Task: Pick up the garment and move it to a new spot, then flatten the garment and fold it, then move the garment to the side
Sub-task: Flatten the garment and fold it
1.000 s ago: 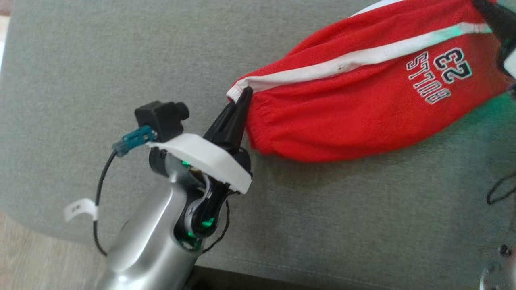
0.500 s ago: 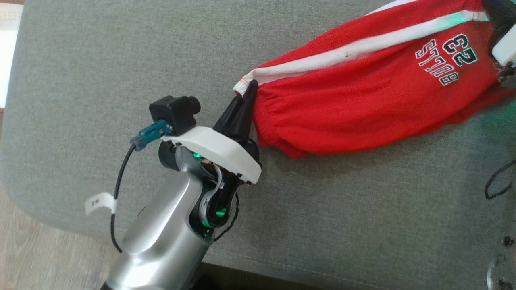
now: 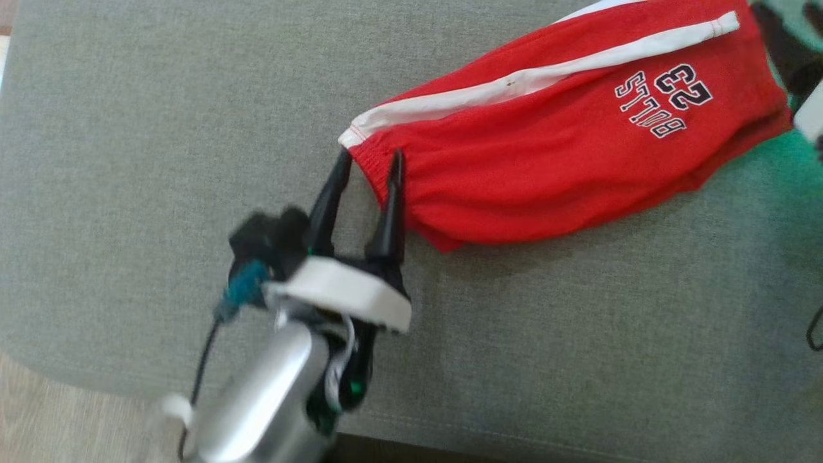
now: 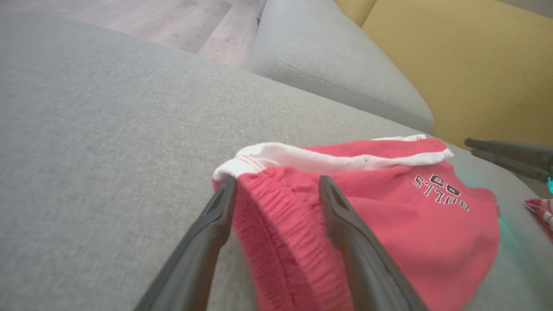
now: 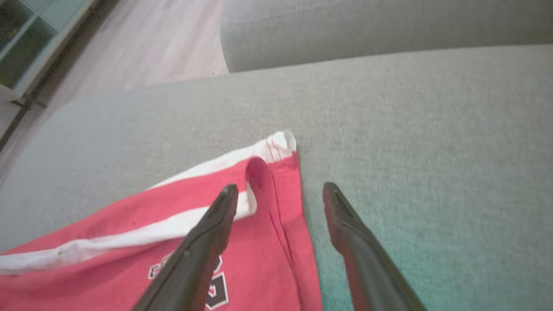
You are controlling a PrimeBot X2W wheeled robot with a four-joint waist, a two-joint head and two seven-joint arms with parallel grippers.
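- Nearest, the left gripper (image 3: pixel 372 157) stands wide open with nothing clamped. Its two fingers straddle the gathered waistband (image 4: pixel 276 233): one just outside the edge, the other over the red cloth.
- The garment (image 3: pixel 546 161), red shorts, lies on the grey sofa seat (image 3: pixel 161 128), drawn out lengthwise from the left gripper toward the right one. It rests on the cushion along its whole visible length, so the carrying part of the task looks done.
- Mid-cloth, the white stripe (image 3: pixel 514 83) runs fairly straight and the lettering (image 3: pixel 662 96) reads smooth. The panel is mostly flat, though the elastic end is puckered and the lower edge bulges a little.
- Two stripes and one face show, so the shorts may lie doubled leg over leg. I cannot tell whether that counts as a fold already made.
- At the far end, the hem corner (image 5: pixel 281 142) has a small curl standing up, so I judge the flattening unfinished.
- The right gripper (image 5: pixel 281 188) is likewise spread wide and grips nothing. One finger is over the cloth by the stripe, the other over bare cushion beside the hem.
- Beyond lie a yellow back cushion (image 4: pixel 475 65) and wooden floor (image 5: pixel 151 43).
- Left to do, as I read it: smooth the ends, fold, then shift the garment aside.
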